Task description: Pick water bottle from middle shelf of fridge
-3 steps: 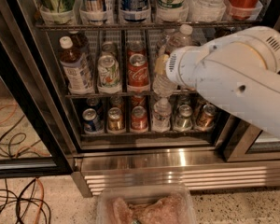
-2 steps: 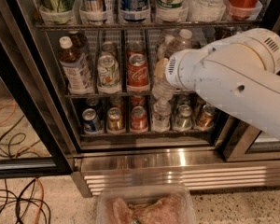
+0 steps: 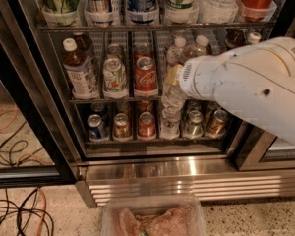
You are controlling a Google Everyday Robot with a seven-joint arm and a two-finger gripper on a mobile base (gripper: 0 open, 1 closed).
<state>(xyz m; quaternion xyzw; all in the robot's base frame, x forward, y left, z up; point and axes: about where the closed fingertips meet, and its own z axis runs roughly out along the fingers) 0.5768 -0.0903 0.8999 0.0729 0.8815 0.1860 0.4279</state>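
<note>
From my station, the gripper (image 3: pixel 173 77) sat at the front of the middle shelf (image 3: pixel 113 101), right at the middle of the water bottle (image 3: pixel 171 98), whose clear ribbed body showed just below it, in the lane beside the red cola can (image 3: pixel 146 75). The bulky white arm (image 3: pixel 246 87) hid part of the contact, but the jaws were clenched on the bottle.

That was my main worry: a thin, ribbed bottle caught only around its middle could twist or slip out on the way out of the fridge (image 3: pixel 152 168). Its base could also snag the shelf's front edge and tip. A sideways drift would have knocked the cola can, and the capped bottle (image 3: pixel 189 45) behind might have toppled forward. If it dropped, it would likely have landed in the clear tray (image 3: pixel 152 215) on the floor.
</note>
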